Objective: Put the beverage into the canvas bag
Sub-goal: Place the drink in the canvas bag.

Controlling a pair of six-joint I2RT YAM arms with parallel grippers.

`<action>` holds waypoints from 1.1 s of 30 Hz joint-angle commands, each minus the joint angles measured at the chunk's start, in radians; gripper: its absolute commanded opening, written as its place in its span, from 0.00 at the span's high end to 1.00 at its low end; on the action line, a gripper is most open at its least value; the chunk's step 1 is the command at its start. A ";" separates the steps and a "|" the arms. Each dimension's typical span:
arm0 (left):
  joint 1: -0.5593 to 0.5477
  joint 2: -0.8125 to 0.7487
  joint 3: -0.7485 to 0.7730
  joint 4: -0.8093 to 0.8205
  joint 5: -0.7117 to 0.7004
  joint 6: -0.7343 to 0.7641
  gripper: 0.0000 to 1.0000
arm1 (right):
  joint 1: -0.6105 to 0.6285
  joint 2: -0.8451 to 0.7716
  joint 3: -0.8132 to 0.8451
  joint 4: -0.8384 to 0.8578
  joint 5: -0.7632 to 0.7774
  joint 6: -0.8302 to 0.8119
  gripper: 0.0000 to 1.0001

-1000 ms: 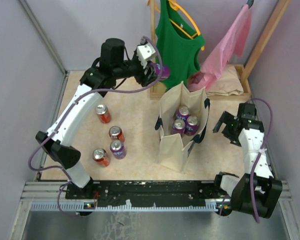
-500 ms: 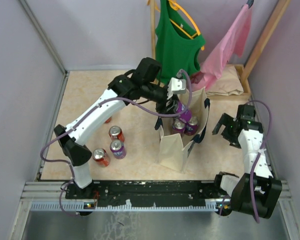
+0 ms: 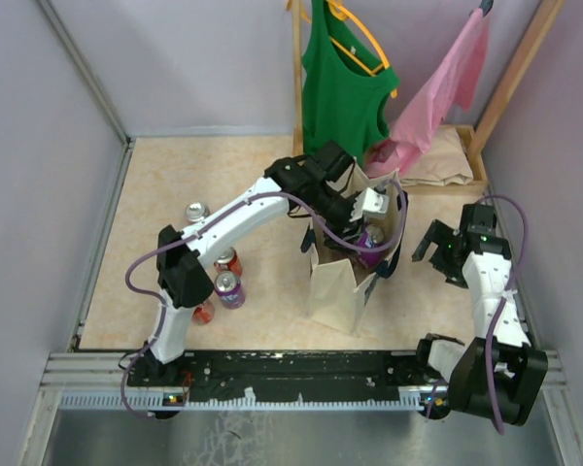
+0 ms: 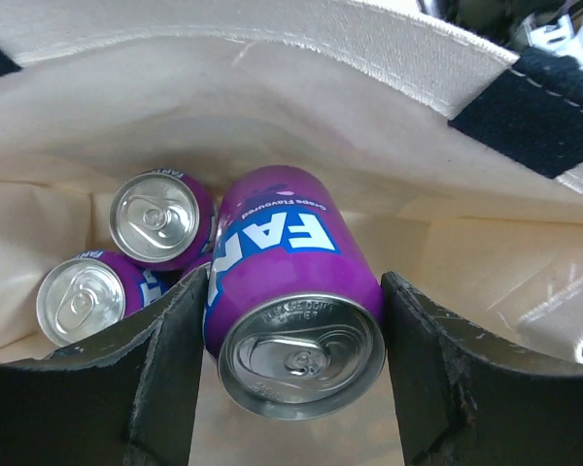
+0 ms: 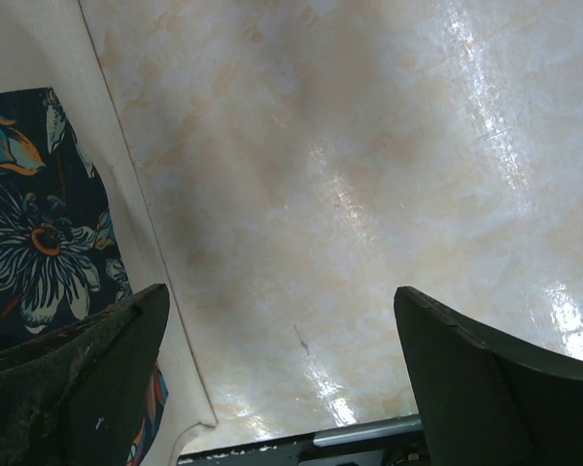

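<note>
We see the left arm stretched from its base across the table, elbow raised and wrist bent down, so that the left gripper [image 3: 369, 217] dips into the open mouth of the canvas bag [image 3: 334, 287]. In the left wrist view its two dark fingers [image 4: 175, 379] press on opposite sides of a purple can [image 4: 272, 243], holding it between them. The can's lid faces up toward the camera and its long axis runs down into the bag, close to upright with a slight lean. It sits inside the bag beside three other purple cans [image 4: 155, 216] that stand on the bag's floor; we cannot tell whether the held can's base touches the floor. The right arm is folded back at the right edge of the table, and the right gripper [image 3: 445, 248] hovers over bare tabletop with its jaws spread wide and nothing between them. The table [image 3: 175, 175] is a beige marbled surface. Four loose cans [image 3: 226, 260] lie left of the bag. Pale walls close the space in. Behind the bag a wooden rack [image 3: 296, 87] carries a green tank top [image 3: 345, 87] and a pink garment [image 3: 447, 83].
</note>
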 commanded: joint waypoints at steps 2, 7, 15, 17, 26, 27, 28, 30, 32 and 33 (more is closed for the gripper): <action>-0.030 -0.013 0.064 -0.069 0.035 0.119 1.00 | -0.012 -0.027 0.004 0.012 -0.007 0.005 0.01; -0.049 -0.022 0.049 -0.111 0.056 0.141 1.00 | -0.013 -0.025 0.002 0.013 -0.008 0.004 0.01; -0.058 -0.047 0.008 -0.014 0.008 0.145 1.00 | -0.013 -0.018 -0.002 0.019 -0.013 0.004 0.01; -0.061 -0.033 0.014 -0.022 0.005 0.164 1.00 | -0.013 -0.016 0.000 0.020 -0.014 0.003 0.01; -0.067 0.060 0.060 -0.029 -0.007 0.186 1.00 | -0.013 -0.024 0.001 0.013 -0.011 0.003 0.01; -0.068 0.065 0.061 -0.032 -0.007 0.192 1.00 | -0.012 -0.023 0.001 0.012 -0.010 0.003 0.01; -0.069 0.069 0.060 -0.036 -0.009 0.196 1.00 | -0.013 -0.023 0.001 0.012 -0.010 0.004 0.01; -0.070 0.078 0.058 -0.048 -0.013 0.203 1.00 | -0.013 -0.022 0.001 0.012 -0.010 0.003 0.01; -0.069 0.087 0.054 -0.056 -0.018 0.207 1.00 | -0.013 -0.021 0.000 0.013 -0.010 0.004 0.01; -0.069 0.091 0.053 -0.060 -0.021 0.210 1.00 | -0.012 -0.021 0.000 0.013 -0.008 0.004 0.01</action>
